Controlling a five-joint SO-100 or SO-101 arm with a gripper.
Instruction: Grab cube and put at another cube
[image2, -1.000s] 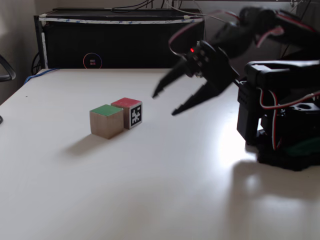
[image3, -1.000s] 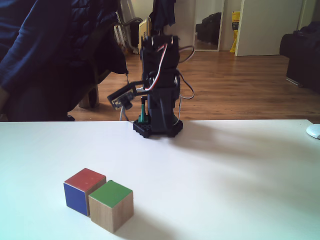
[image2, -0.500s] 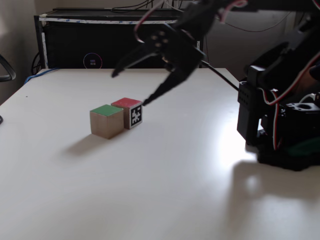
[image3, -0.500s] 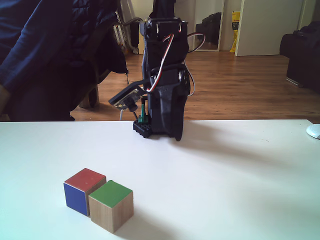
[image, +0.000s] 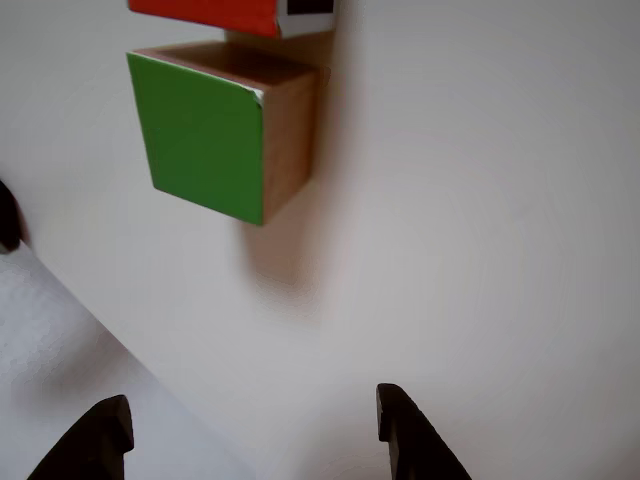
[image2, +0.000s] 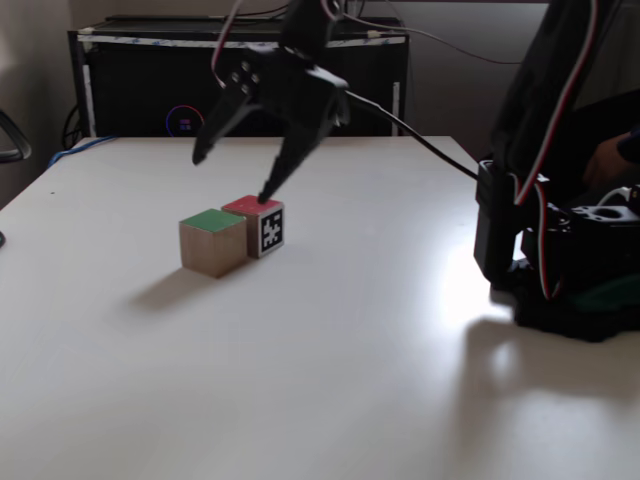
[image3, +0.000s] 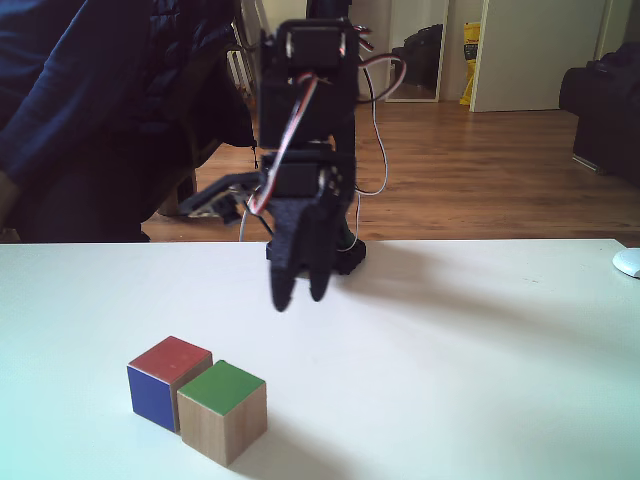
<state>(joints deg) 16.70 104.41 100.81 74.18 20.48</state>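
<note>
gripper (image2: 232, 175): jaws spread wide, empty, hung in the air off to the cubes' side
cube (image2: 213, 242): touched another cube (image2: 258, 224) on table (image2: 330, 340)

Green-topped cube (image2: 213, 241), red-topped cube (image2: 258, 224)

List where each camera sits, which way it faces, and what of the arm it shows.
Other view: rides above the fingers, looking down at the green cube.
A fixed view: table side, the arm's base at right, the open gripper off to the cubes' side.
Another fixed view: opposite the base, low, facing the arm.
Both fixed views share the two touching cubes.
</note>
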